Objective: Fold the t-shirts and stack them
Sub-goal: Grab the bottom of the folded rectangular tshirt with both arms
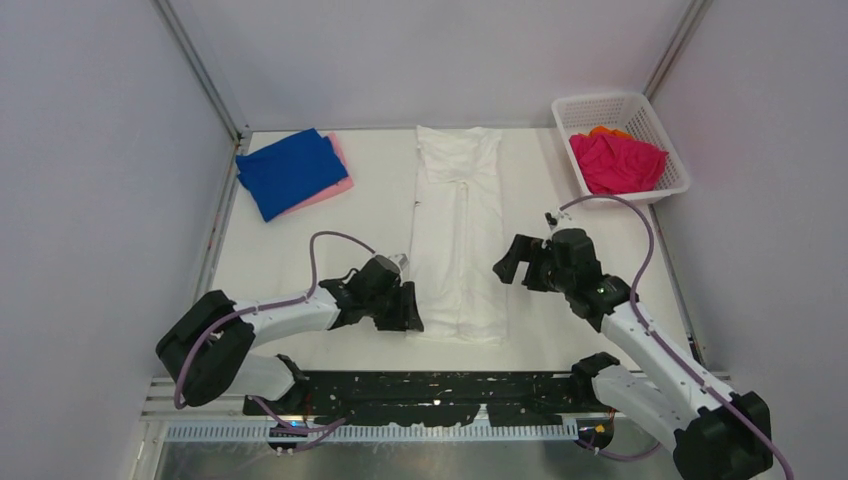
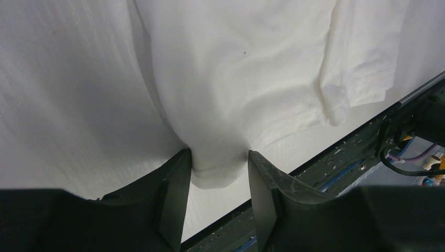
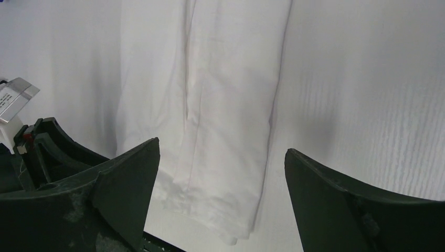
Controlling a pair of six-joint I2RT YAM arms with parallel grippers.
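A white t-shirt (image 1: 460,220) lies as a long narrow strip down the middle of the table. My left gripper (image 1: 409,317) is low at its near left corner. In the left wrist view the hem corner (image 2: 218,176) is bunched between the two fingers, touching both, and the left gripper (image 2: 219,157) is closing on it. My right gripper (image 1: 508,262) hovers open over the near right part of the white t-shirt (image 3: 225,105); its jaws stand wide apart around nothing (image 3: 221,147). A folded royal blue t-shirt (image 1: 288,170) lies on a pale pink t-shirt (image 1: 338,188) at the far left.
A white mesh basket (image 1: 610,103) at the far right holds a crumpled magenta t-shirt (image 1: 615,162) with an orange t-shirt (image 1: 608,131) behind it. Grey walls close in the table on three sides. The black base rail (image 1: 430,395) runs along the near edge.
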